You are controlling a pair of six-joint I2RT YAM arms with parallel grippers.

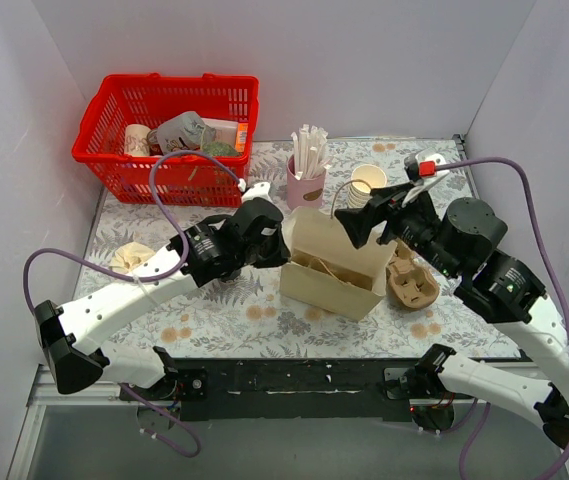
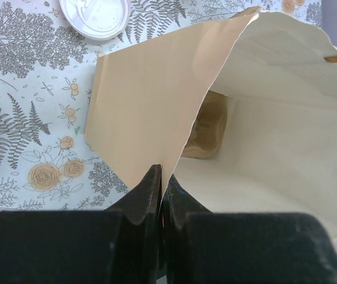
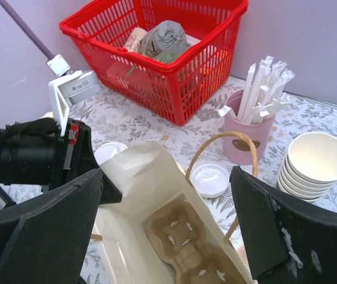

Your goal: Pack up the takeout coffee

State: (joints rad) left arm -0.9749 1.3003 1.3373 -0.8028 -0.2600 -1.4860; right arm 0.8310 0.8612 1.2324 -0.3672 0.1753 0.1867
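A table point(image 1: 214, 315) with a grey floral cover fills the top view, and two robot arms reach in from 6 o'clock. A red plastic basket point(image 1: 169, 135) of packets stands at 11 o'clock. At the centre, a tan paper bag point(image 1: 336, 262) stands upright with its mouth open, and a brown pulp cup carrier point(image 3: 180, 242) lies on its floor.

The left tool point(image 2: 162, 177) is clenched on the bag's 9 o'clock rim, pinching the paper. The right tool point(image 3: 167, 177) hangs above the bag's mouth, released. Its fingers point(image 3: 263, 219) are spread wide with nothing between them.

A second pulp carrier point(image 1: 411, 280) lies on the table at the bag's 3 o'clock. A stack of cream paper cups point(image 3: 313, 163) sits at 1 o'clock. A pink cup point(image 3: 248, 133) of white sticks stands at 12 o'clock.

The takeout coffee point(image 3: 209, 179) shows only its round white lid. It stands on the table at the bag's 9 o'clock, under the left tool, outside the bag.
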